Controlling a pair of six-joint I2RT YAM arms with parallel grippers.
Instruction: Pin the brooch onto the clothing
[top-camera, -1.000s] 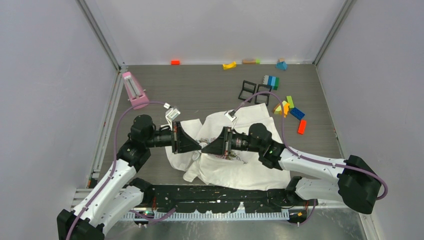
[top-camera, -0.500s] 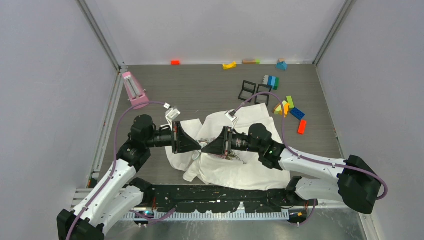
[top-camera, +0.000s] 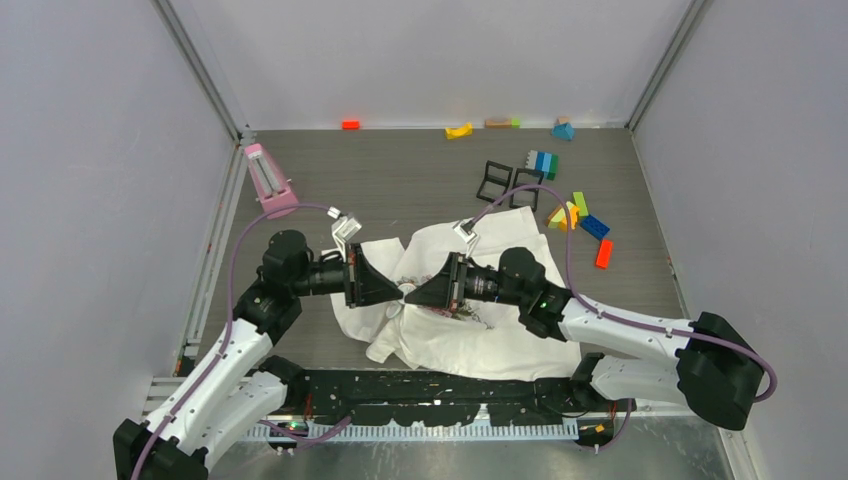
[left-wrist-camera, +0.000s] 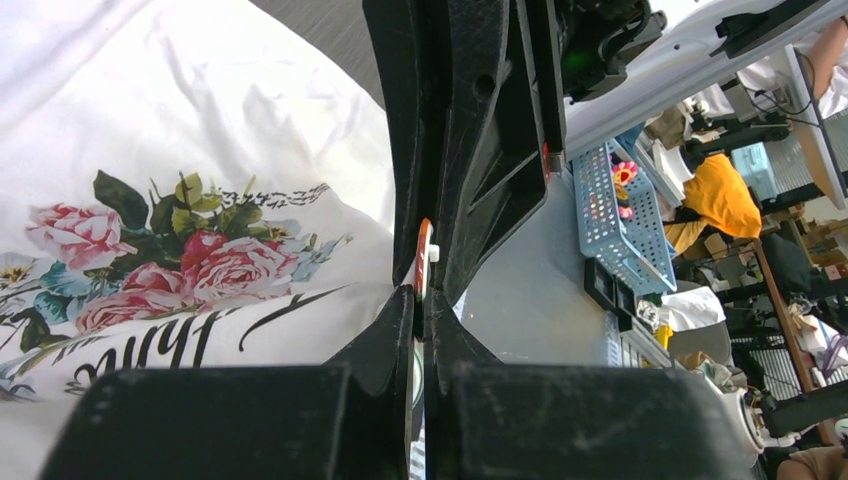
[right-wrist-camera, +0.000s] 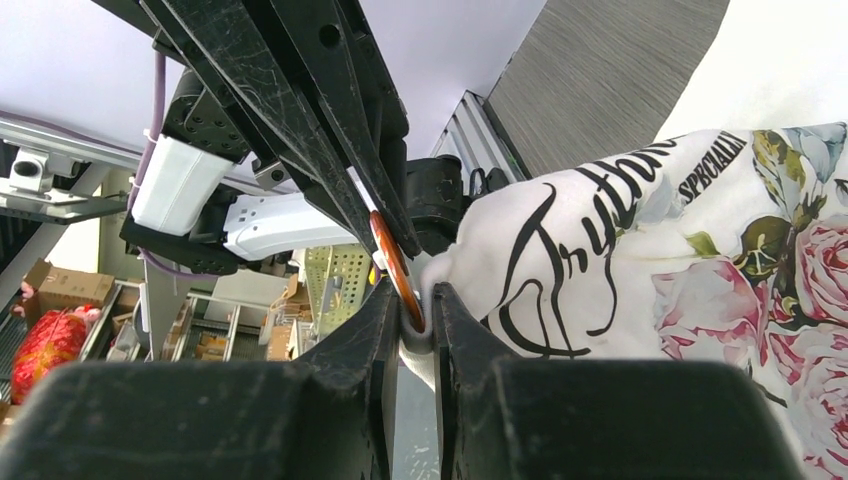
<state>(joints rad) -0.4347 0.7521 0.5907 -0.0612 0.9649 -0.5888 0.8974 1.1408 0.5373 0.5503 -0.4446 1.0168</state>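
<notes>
The white T-shirt (top-camera: 490, 335) with rose print lies crumpled on the table between the arms. It also shows in the left wrist view (left-wrist-camera: 200, 130) and the right wrist view (right-wrist-camera: 640, 230). My left gripper (top-camera: 399, 290) and right gripper (top-camera: 411, 292) meet tip to tip above the shirt's left part. The left gripper (left-wrist-camera: 421, 300) is shut on the brooch (left-wrist-camera: 423, 255), a thin disc with an orange rim. The right gripper (right-wrist-camera: 418, 318) is shut on a raised fold of the shirt, with the brooch's orange rim (right-wrist-camera: 392, 262) pressed against that fold between its fingertips.
A pink object (top-camera: 268, 180) lies at the back left. Two black frames (top-camera: 508, 183) and several coloured bricks (top-camera: 580, 215) lie at the back right. More bricks (top-camera: 459, 130) line the far wall. Grey walls enclose the table on three sides.
Almost nothing differs. The right wrist has shifted very slightly; both grippers stay shut and tip to tip over the shirt.
</notes>
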